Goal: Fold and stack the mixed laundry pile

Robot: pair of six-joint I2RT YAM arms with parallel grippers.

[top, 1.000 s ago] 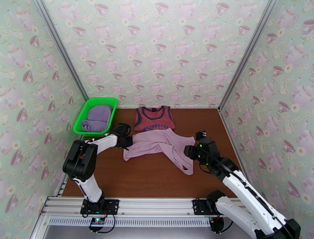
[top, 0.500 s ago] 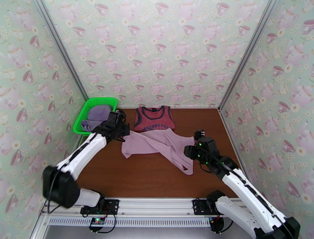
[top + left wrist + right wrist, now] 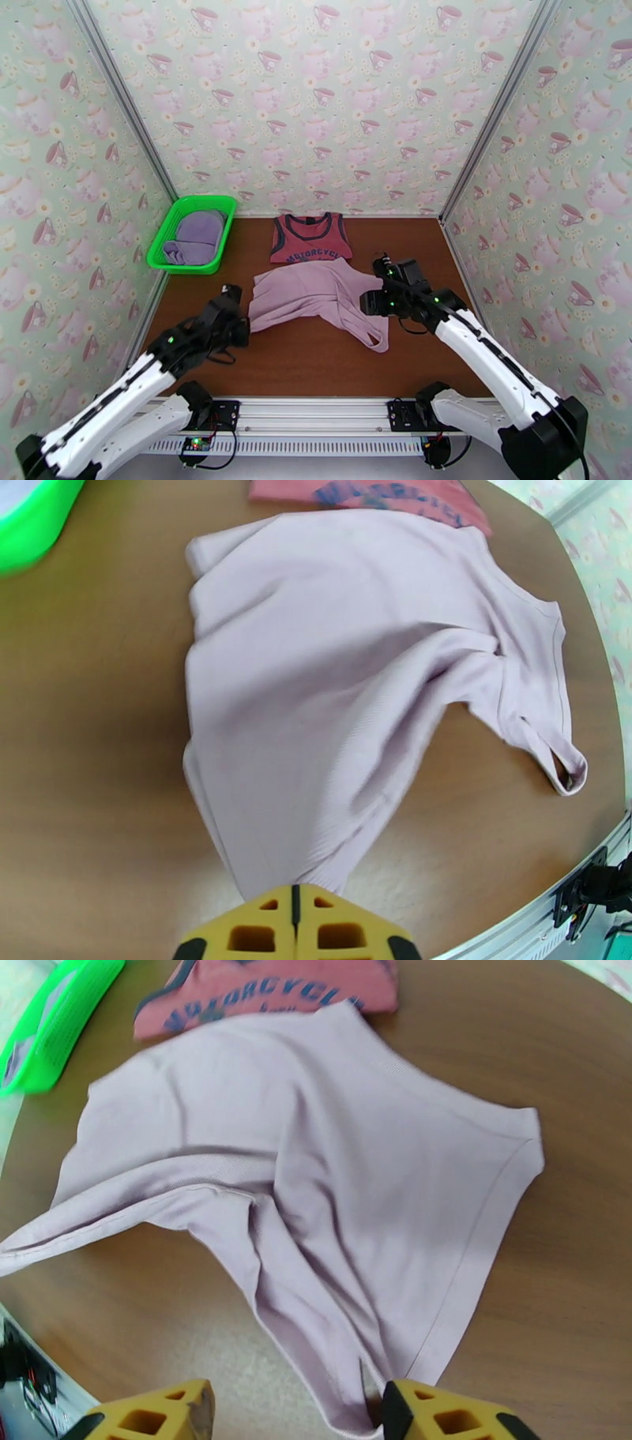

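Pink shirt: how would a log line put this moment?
pink shirt spread, unfolded | left hand shut by its corner | right hand open at its edge

Pale green wallpaper (image 3: 316, 95) printed with pink teapots and cups covers the walls ahead of the jaws and to either side. Silver posts (image 3: 490, 118) mark the far corners; the brown wood-grain bench (image 3: 316, 363) below is evenly lit.

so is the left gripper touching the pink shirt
Touching. The left wrist view shows a corner of the pink shirt tapering into the shut fingertips of the left gripper.
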